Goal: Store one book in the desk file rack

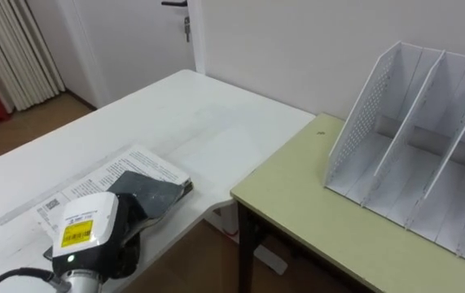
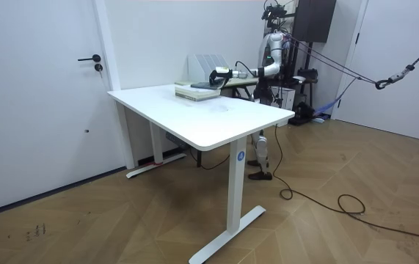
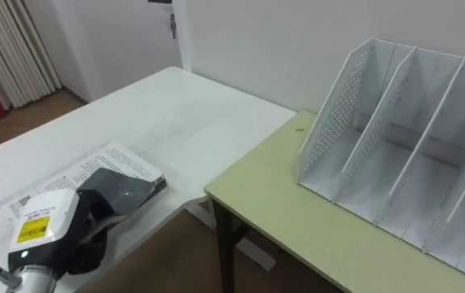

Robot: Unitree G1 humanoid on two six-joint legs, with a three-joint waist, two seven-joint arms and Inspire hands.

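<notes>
A book point(image 1: 146, 167) with white printed pages lies flat at the near edge of the white table point(image 1: 175, 106). My left hand point(image 1: 138, 199) rests on the book's near left part. Its fingers hold another, dark book across the cover, and the thumb is hidden. In the room view the hand point(image 2: 214, 75) sits on the book point(image 2: 194, 89) at the table's far end. The white file rack point(image 1: 411, 146) stands empty on the olive desk point(image 1: 305, 195) to the right, with upright dividers and a perforated side wall.
The white table meets the olive desk edge to edge. A white wall runs behind both, with a door point(image 1: 175, 24) at the far left. Beige curtains point(image 1: 12, 49) hang at the left.
</notes>
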